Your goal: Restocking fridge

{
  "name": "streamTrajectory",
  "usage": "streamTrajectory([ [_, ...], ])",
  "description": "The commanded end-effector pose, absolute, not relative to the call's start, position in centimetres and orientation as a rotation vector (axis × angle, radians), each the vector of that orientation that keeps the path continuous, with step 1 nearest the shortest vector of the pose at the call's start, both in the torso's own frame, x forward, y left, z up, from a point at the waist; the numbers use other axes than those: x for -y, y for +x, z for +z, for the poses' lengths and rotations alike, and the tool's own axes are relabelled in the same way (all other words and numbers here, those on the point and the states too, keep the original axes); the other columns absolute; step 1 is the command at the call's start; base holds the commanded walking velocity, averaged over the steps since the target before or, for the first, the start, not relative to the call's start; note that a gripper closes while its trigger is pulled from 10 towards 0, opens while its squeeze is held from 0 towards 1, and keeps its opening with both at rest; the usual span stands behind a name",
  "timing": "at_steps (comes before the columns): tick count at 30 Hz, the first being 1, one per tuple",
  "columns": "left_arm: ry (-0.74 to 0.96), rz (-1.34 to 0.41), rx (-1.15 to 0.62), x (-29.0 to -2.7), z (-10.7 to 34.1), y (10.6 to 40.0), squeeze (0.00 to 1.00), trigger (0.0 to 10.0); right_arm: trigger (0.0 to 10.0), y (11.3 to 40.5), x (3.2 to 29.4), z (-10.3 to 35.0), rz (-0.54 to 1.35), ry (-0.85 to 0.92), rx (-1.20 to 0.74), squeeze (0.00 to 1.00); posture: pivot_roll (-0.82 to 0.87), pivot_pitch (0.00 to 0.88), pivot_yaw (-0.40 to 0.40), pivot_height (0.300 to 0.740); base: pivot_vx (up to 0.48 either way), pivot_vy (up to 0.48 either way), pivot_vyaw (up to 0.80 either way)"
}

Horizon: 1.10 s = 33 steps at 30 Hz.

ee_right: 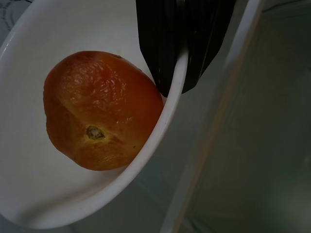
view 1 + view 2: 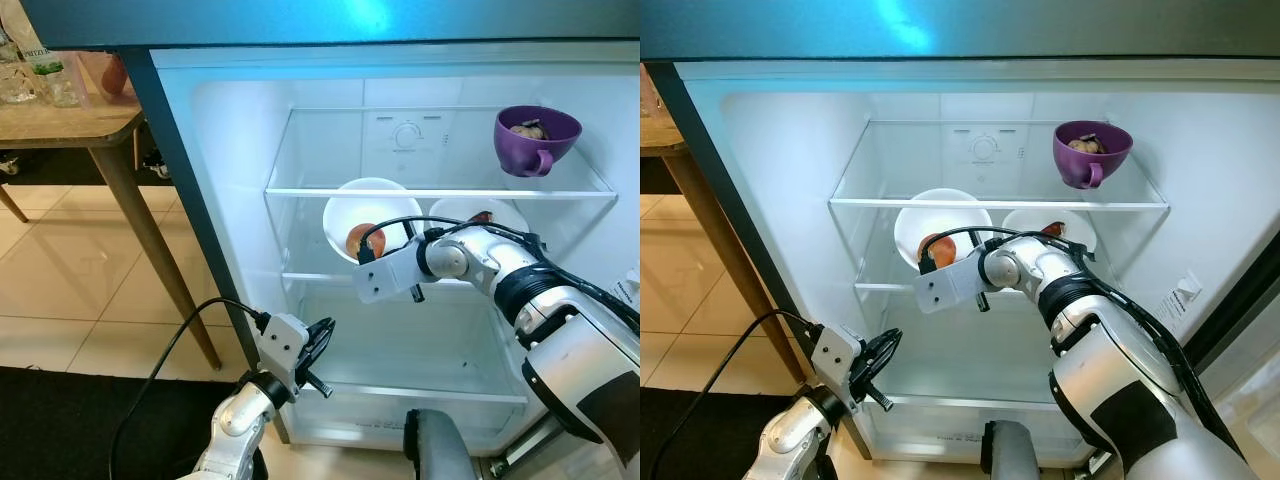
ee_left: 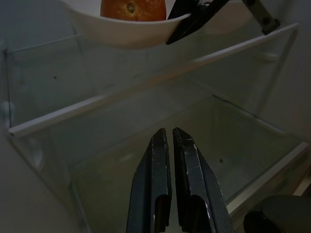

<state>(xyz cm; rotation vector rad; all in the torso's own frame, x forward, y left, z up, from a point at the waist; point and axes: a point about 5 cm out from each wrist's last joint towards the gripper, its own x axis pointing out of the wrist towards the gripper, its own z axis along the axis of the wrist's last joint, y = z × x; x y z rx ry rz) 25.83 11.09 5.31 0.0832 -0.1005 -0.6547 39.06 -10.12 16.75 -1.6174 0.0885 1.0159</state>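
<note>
Fingers (image 1: 167, 58) of right gripper (image 1: 171, 90) pinch bowl (image 1: 29, 160) rim.

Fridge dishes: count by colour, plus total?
White bowls: 2, one with an orange fruit in it and its rim pinched by the right gripper, the other beside it
Purple cups: 1, top shelf
Total: 3
</note>
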Motion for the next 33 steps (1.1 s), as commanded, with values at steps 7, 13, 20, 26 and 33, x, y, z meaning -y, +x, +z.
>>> streamTrajectory([
  [7, 0.08, -0.663, 0.098, -11.0, 5.4, 25.6, 0.0, 10.0, 10.0, 39.5, 9.6, 18.4, 1.007, -1.58, -0.089, 0.0, -0.07, 0.085, -0.005, 0.443, 0.0, 0.0, 0.0],
  [13, 0.076, -0.663, 0.098, -10.9, 5.4, 25.4, 0.0, 10.0, 10.0, 40.0, 9.4, 19.8, 0.969, -1.585, -0.098, 0.0, -0.06, 0.09, -0.014, 0.443, 0.0, 0.0, 0.0],
  [20, 0.074, -0.659, 0.104, -10.8, 5.5, 25.3, 0.0, 10.0, 10.0, 40.1, 9.2, 19.9, 0.962, -1.58, -0.115, 0.0, -0.05, 0.107, -0.026, 0.443, 0.0, 0.0, 0.0],
  [26, 0.071, -0.646, 0.114, -11.1, 5.9, 24.8, 0.0, 10.0, 10.0, 39.9, 8.7, 19.4, 0.998, -1.58, -0.126, 0.0, -0.04, 0.146, -0.04, 0.443, 0.0, 0.0, 0.0],
  [33, 0.065, -0.605, 0.147, -11.7, 6.9, 24.6, 0.0, 10.0, 10.0, 39.8, 8.7, 19.1, 1.009, -1.588, -0.134, 0.0, -0.02, 0.195, -0.053, 0.443, 0.0, 0.0, 0.0],
])
